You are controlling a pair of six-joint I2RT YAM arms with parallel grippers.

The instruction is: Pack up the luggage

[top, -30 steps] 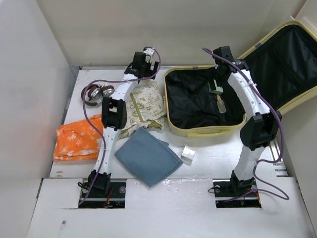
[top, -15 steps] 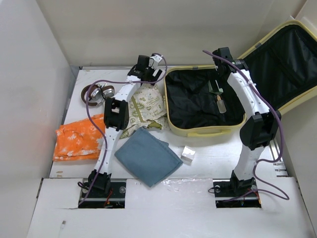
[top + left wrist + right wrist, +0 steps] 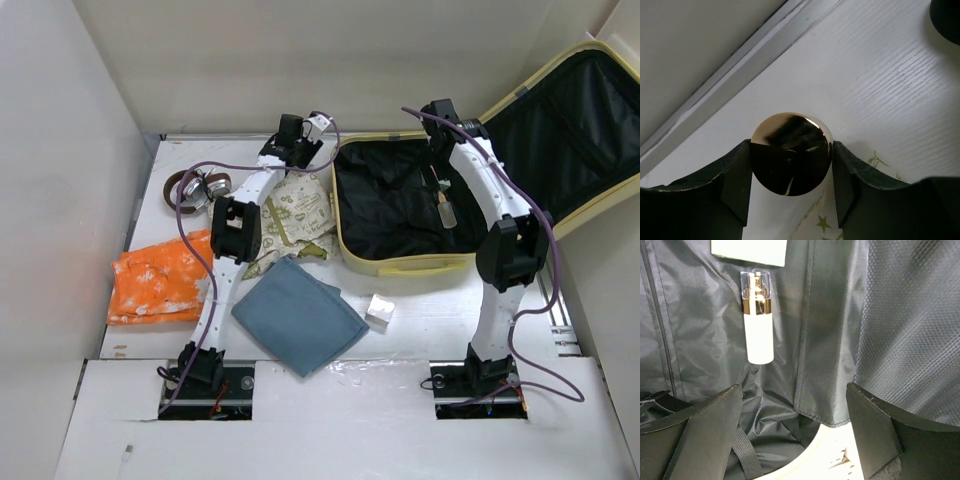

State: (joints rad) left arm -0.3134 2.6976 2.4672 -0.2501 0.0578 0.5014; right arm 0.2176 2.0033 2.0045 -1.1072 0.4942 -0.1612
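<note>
One luggage point(image 3: 400, 265), one bottle point(image 3: 758, 335) inside; one gold cap point(image 3: 790, 152) seemingly gripped.

You will find no writing, number or brand that can be read in any of the three views. The cream cloth point(image 3: 300, 215) in the middle of the overhead view carries a small green print, with lettering too fine to read. Along the bottom of the left wrist view the same print shows as little stars and squiggles. The white bottle point(image 3: 760, 337) at upper left of the right wrist view turns a plain side to you.
</note>
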